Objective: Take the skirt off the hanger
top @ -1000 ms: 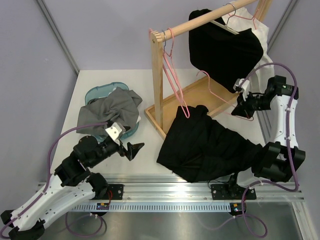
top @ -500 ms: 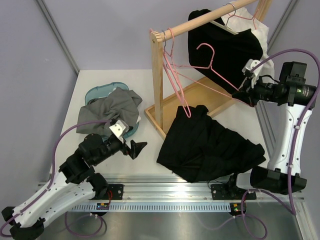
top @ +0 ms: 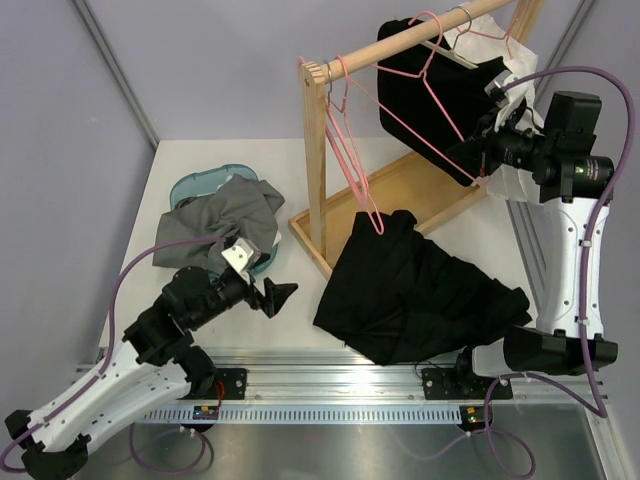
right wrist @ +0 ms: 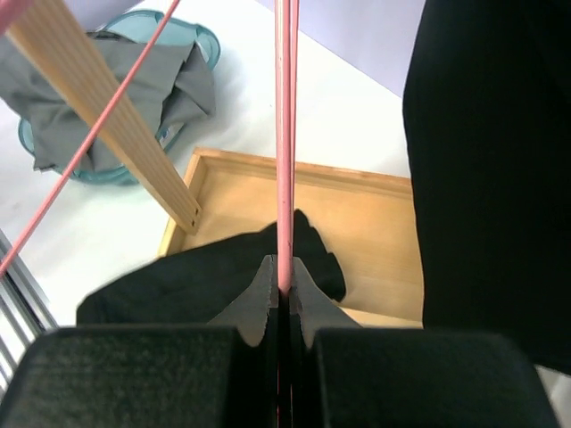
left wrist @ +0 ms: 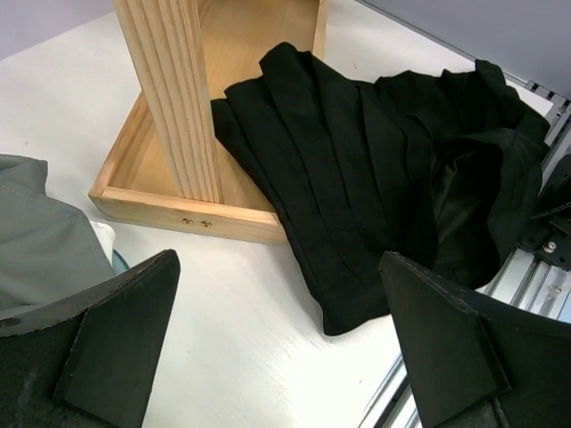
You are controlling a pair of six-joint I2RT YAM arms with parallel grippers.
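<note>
The black skirt (top: 420, 290) lies crumpled on the table, partly over the wooden tray's front edge, free of any hanger. It also shows in the left wrist view (left wrist: 375, 160) and the right wrist view (right wrist: 196, 281). My right gripper (top: 472, 152) is shut on an empty pink hanger (top: 430, 50) and holds it high, its hook near the rail; the wire sits between the jaws (right wrist: 284, 278). My left gripper (top: 280, 297) is open and empty, well above the table left of the skirt (left wrist: 277, 259).
A wooden rack stands at the back, with a rail (top: 400, 40), a post (top: 315, 150) and a base tray (top: 400, 190). A second pink hanger (top: 350, 150), a black garment (top: 450, 100) and a white one (top: 520, 70) hang there. A teal basket (top: 195, 185) holds grey cloth.
My right arm has lifted the pink hanger from beside the tray up to the rail. The skirt has stayed on the table. My left gripper has barely shifted.
</note>
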